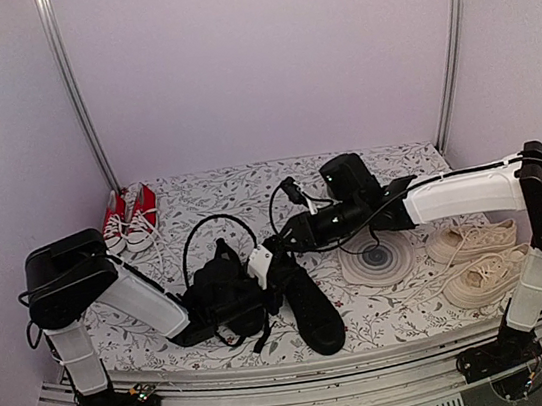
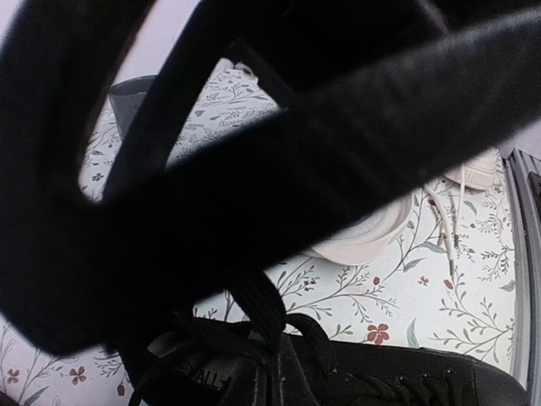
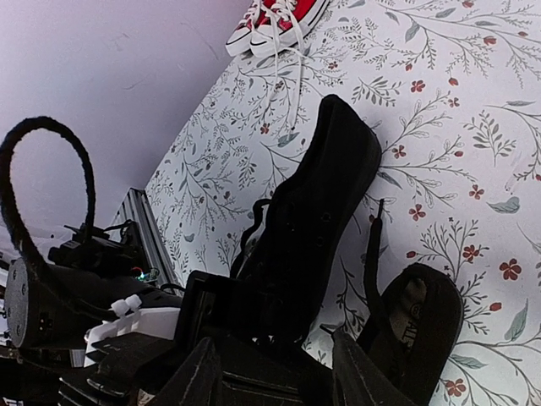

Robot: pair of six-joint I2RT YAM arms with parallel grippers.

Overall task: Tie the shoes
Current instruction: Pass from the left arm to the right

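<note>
Two black shoes lie side by side at the table's centre front. One (image 1: 314, 310) points its toe to the front right. The other (image 1: 215, 294) lies under my left gripper (image 1: 242, 296). In the right wrist view the long shoe (image 3: 325, 203) is ahead and the second shoe's opening (image 3: 416, 326) is at the lower right. My right gripper (image 3: 281, 376) has its fingers (image 3: 201, 374) apart just over the shoes, and it also shows in the top view (image 1: 280, 254). In the left wrist view a black lace (image 2: 264, 309) rises from the shoe's tongue (image 2: 199, 372). Thick black bands hide the left fingers.
Small red-and-white sneakers (image 1: 130, 219) stand at the back left. Cream sneakers (image 1: 476, 257) lie at the right, beside a round white coaster (image 1: 376, 261). A black cable loop (image 1: 216, 227) arches over the left gripper. The metal rail (image 1: 295, 373) runs along the near edge.
</note>
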